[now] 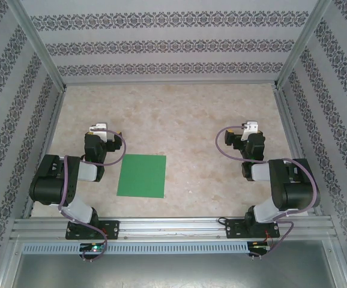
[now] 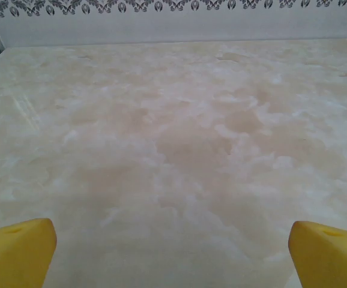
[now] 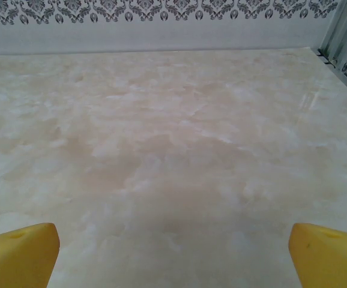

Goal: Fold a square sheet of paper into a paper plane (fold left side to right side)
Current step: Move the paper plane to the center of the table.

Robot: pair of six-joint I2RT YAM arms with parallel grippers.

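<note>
Square sheet of paper [image 1: 141,175] lies flat and unfolded on the table [image 1: 185,114]. Left gripper [image 1: 98,128] sits near the sheet, just beyond its far left corner, jaws wide apart; right gripper [image 1: 251,126] is well off to the sheet's right, also spread. Likely trouble: thin paper on a smooth top may slide or crumple rather than lift, skewing the crease. Count: one sheet, two grippers

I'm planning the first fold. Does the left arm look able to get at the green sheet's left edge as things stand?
Probably yes. The green sheet lies flat just beside the left arm, nothing between them, and the left gripper is open, though it points away and must swing round.
</note>
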